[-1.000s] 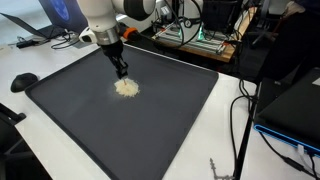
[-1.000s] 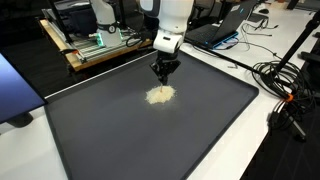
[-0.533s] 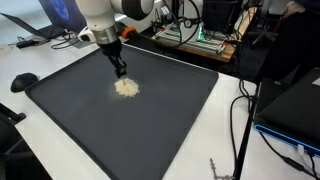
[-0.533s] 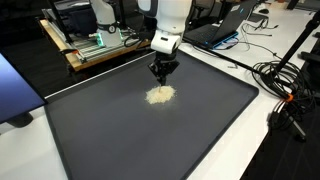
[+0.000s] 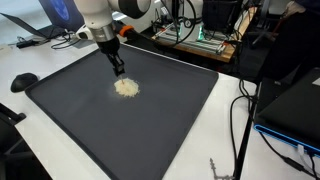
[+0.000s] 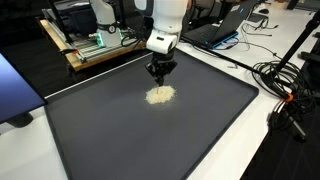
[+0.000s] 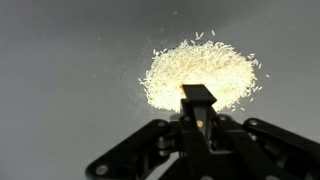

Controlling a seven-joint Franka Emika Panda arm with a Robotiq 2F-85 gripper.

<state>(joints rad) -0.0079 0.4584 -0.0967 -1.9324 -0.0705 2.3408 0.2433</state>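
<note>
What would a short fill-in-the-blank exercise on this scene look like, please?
1. The gripper has its jaws ____.
2. Close beside it lies a single ____ of pale grains.
3. The grains rest on a large, flat mat that is ____ in colour.
Missing words: shut; pile; dark.

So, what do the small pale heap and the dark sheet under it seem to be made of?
The heap looks like uncooked rice or a similar grain: many tiny, elongated, off-white pieces, with loose ones scattered at its edge. The sheet looks like a matte rubber or foam mat: even dark grey, no shine.
</note>
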